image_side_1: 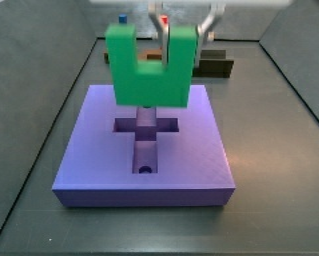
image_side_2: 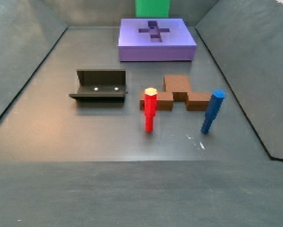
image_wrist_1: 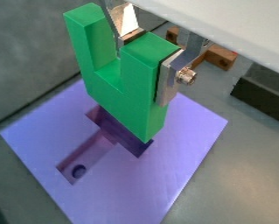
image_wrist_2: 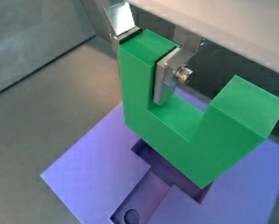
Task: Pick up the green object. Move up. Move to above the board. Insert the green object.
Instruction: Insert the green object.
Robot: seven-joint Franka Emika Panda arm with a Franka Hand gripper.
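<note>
Both wrist views show claw (image_wrist_1: pixel 145 48) clamping green object (image_wrist_1: pixel 121 80) above board (image_wrist_1: pixel 165 166).

No text, label, brand, number or sign can be read anywhere: the green object (image_wrist_1: pixel 121 74) held in the gripper (image_wrist_1: pixel 148 54) has plain faces, the board (image_side_1: pixel 146 150) under it shows only its cross-shaped recess and round holes, and the fixture (image_side_2: pixel 98 86), the red peg (image_side_2: pixel 150 109) and the blue peg (image_side_2: pixel 212 112) on the floor are unmarked
</note>
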